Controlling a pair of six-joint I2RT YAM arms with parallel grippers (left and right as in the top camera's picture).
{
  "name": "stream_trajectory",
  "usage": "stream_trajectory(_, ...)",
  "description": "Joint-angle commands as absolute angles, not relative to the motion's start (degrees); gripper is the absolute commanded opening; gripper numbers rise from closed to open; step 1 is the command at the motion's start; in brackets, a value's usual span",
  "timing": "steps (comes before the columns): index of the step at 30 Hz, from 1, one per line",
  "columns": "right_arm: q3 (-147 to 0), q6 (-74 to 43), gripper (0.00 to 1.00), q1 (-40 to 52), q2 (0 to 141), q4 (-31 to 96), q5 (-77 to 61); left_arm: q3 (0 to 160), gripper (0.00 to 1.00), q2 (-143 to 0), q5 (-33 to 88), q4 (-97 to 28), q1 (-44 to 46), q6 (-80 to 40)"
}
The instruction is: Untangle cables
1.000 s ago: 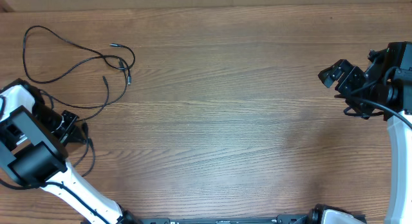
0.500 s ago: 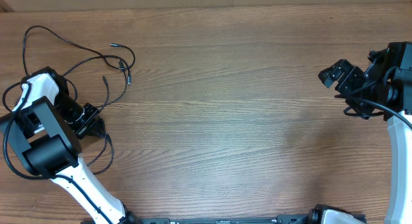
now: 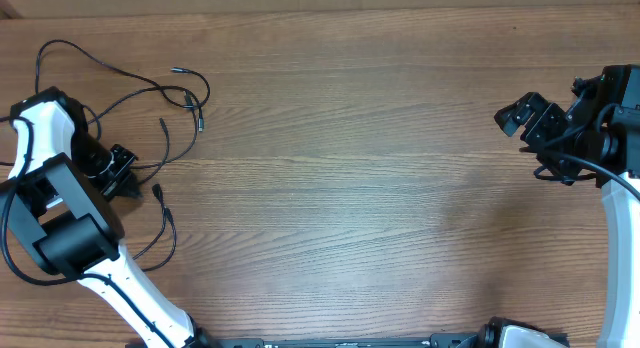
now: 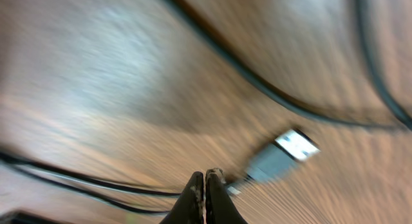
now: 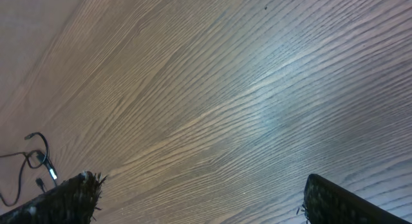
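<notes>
Left hand (image 3: 119, 172): clenched by the table's (image 3: 350, 188) left edge; whether it pinches a cord, I cannot tell.
Left wrist view: blurred; the shut fingertips (image 4: 196, 185) sit just left of a silver-tipped plug (image 4: 283, 154), a mere speck from overhead.
Cables (image 3: 150, 88): loose overlapping loops, far left on the table.
Left arm (image 3: 60, 233): hides some strands from overhead.
Right hand (image 3: 522, 116): released, wide apart, at the right edge, well apart from the cables.
Right wrist view: bare wood; cables (image 5: 35, 161) tiny, lower left.
</notes>
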State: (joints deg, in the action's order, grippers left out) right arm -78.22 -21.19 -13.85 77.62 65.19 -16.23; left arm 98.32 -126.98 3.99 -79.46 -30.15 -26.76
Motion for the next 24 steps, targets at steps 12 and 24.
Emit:
stream_trajectory(12,-79.9,-21.2,1.00,-13.9,77.0,64.9,-15.9,93.0,0.04,-125.3,-15.4,-71.9,-40.6,-33.0)
stream_trajectory(24,-79.9,-21.2,1.00,-13.9,77.0,64.9,-15.9,97.0,0.04,-124.9,-7.4,-72.5,-47.2,-29.7)
